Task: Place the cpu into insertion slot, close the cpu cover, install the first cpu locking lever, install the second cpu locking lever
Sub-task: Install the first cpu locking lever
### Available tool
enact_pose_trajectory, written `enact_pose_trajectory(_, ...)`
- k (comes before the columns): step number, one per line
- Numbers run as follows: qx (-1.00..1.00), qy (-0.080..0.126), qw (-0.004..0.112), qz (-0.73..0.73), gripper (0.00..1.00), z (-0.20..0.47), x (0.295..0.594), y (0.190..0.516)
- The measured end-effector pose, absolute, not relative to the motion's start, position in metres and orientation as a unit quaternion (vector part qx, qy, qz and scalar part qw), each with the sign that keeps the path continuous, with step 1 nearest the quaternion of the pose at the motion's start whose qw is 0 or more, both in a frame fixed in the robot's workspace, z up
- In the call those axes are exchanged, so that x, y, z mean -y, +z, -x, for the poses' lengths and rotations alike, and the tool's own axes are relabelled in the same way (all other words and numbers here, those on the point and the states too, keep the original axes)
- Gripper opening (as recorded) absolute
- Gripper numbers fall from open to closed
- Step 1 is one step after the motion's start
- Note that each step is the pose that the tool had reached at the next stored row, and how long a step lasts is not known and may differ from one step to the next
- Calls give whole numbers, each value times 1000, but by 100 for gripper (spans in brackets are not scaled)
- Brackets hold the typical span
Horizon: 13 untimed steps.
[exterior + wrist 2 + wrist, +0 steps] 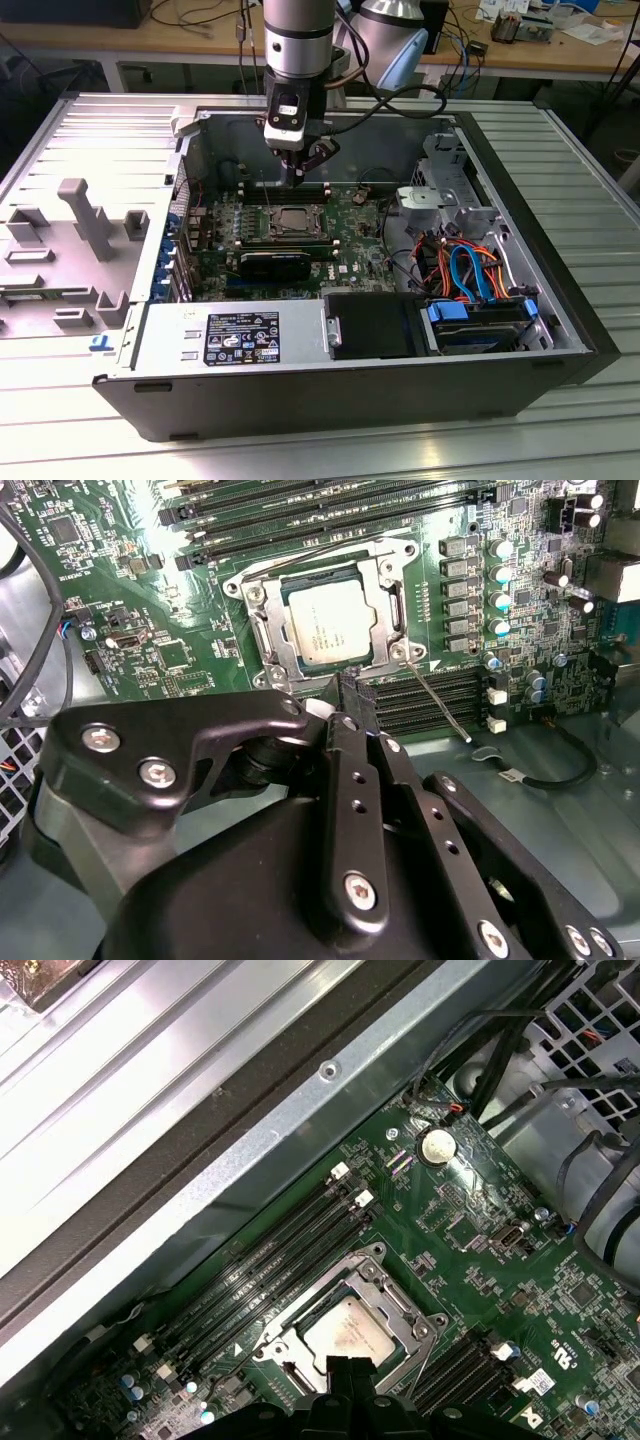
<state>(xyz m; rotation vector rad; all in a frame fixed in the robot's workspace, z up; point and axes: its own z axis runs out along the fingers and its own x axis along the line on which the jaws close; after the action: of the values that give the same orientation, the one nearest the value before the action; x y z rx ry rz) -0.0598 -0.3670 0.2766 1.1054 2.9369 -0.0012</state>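
The cpu (pixel 328 620) is sitting in the slot (pixel 258 620), and the cover (pixel 390 610) is lying flat over it, its window framing the cpu; so, as I judge, the work is standing at the levers. In the second wrist view one lever (pixel 438 698) is sticking out loose from the slot's corner across the memory slots (pixel 420 712); the gripper (pixel 348 692) is hovering just beside that corner, fingers together and gripping nothing; in the exterior view it is hanging above the board (pixel 350 212). Latching is probably calling for a firm push on the lever's free end, down and sideways until locked.
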Motion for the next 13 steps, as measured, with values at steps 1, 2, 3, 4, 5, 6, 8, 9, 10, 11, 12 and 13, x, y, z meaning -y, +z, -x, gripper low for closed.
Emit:
enact_pose_trajectory(1, -936, 0, 2, -352, 11, 60, 367, 277)
enact_pose_trajectory(2, -936, 0, 2, -352, 11, 60, 367, 277)
enact_pose_trajectory(3, -936, 0, 2, -352, 11, 60, 367, 277)
enact_pose_trajectory(4, -936, 0, 2, -352, 11, 60, 367, 277)
enact_pose_trajectory(5, -936, 0, 2, -352, 11, 60, 367, 277)
enact_pose_trajectory(6, -936, 0, 2, -352, 11, 60, 367, 277)
enact_pose_trajectory(8, -936, 0, 2, -351, 11, 60, 367, 277)
enact_pose_trajectory(9, -937, 0, 2, -350, 11, 60, 367, 277)
enact_pose_trajectory(10, -937, 0, 2, -348, 11, 60, 367, 277)
enact_pose_trajectory(11, -939, 0, 2, -343, 11, 60, 367, 277)
enact_pose_trajectory(12, -943, 0, 2, -333, 11, 60, 367, 277)
enact_pose_trajectory(13, -945, 0, 2, -326, 11, 60, 367, 277)
